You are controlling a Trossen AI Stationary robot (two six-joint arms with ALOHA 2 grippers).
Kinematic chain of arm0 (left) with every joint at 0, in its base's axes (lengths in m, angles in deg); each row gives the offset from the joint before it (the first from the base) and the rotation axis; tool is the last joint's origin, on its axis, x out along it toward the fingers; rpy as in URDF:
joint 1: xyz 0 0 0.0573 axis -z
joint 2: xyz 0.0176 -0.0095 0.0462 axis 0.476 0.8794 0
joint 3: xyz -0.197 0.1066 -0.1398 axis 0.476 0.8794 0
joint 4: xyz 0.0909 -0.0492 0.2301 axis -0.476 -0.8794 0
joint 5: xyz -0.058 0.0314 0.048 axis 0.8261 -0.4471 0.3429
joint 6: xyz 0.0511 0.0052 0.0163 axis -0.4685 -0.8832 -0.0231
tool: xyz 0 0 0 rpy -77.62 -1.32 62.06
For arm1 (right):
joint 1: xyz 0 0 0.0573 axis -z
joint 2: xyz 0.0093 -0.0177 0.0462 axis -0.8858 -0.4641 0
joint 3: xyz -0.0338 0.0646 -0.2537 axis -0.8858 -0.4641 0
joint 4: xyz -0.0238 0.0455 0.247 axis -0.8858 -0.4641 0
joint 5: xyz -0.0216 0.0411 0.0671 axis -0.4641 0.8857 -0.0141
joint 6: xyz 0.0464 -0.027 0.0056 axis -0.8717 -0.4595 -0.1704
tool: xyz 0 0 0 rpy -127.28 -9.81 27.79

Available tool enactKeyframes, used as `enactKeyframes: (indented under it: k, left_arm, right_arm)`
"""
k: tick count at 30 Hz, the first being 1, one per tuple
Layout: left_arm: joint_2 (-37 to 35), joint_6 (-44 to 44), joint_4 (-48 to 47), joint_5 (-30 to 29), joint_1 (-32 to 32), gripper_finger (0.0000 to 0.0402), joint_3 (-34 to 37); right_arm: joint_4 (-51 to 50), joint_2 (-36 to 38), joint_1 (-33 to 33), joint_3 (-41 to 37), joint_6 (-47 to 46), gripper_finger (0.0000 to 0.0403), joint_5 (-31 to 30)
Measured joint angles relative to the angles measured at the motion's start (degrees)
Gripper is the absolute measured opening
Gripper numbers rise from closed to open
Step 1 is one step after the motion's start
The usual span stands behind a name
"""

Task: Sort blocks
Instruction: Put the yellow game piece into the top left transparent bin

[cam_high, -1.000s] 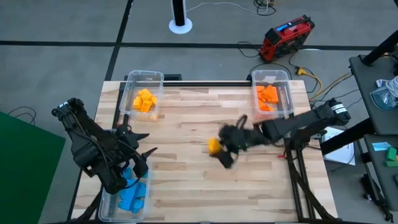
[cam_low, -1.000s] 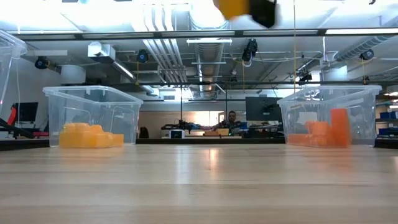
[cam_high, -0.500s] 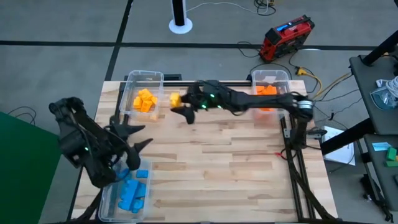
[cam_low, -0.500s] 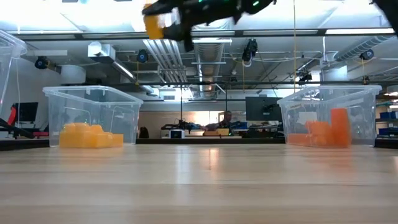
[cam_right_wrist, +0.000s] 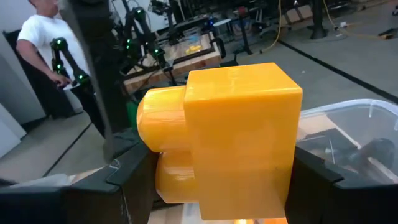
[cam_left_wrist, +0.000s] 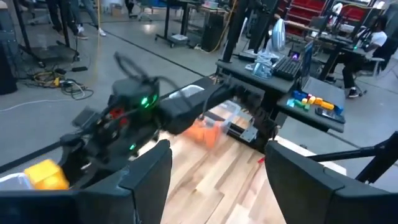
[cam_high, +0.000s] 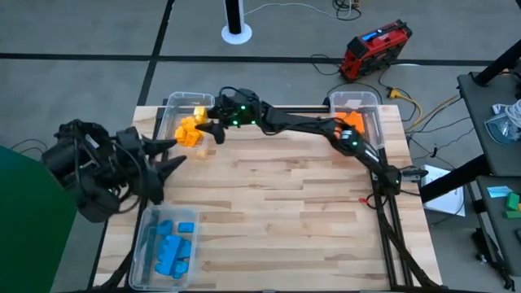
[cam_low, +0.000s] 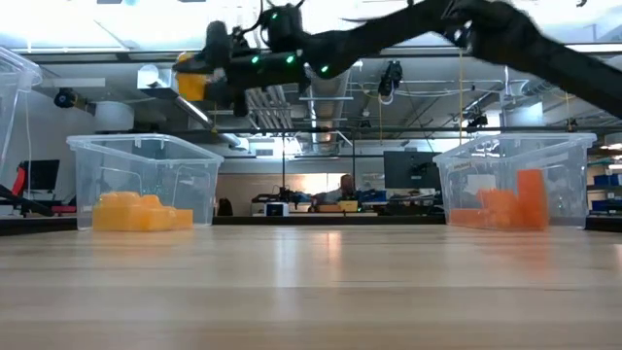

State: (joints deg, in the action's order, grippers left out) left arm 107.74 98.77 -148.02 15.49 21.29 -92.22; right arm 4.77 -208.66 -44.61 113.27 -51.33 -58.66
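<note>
Yellow block over its bin

Right gripper [cam_high: 205, 122] clenches the yellow block [cam_high: 199, 113] above the far-left bin [cam_high: 172, 104]; centre it inside the rim, then release. Left gripper [cam_high: 167, 155] hangs spread, empty.

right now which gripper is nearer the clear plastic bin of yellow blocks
Right. The right gripper holds a yellow block over that bin; the left gripper hovers open short of it, nearer the table's front-left.
</note>
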Motion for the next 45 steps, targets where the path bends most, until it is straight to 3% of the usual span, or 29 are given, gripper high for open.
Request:
enactKeyframes:
  k: [4,17,29,33,45]
  left_arm:
    - [0.00,-1.45,-0.02,-0.05,0.00,0.0233,-1.46]
    - [0.04,-3.03,0.00,-7.32,-0.11,0.0233,-0.50]
    - [0.07,-4.14,0.00,-8.53,-0.09,0.0233,-0.47]
    - [0.04,-4.81,0.00,-9.05,-0.12,0.0233,-0.46]
    - [0.05,-4.36,0.00,-9.04,-0.33,0.0233,-0.45]
  right_arm:
    - [0.23,-6.68,0.30,7.77,-1.03,0.0252,0.09]
    - [1.46,-8.83,0.54,6.58,-0.21,0.0252,-0.55]
    - [-4.45,-8.85,-0.54,6.48,5.66,0.0265,-7.89]
    - [-4.59,-8.89,-0.59,6.45,5.85,0.0284,-8.03]
    - [-8.80,-8.89,-0.61,6.43,9.13,0.0284,-8.03]
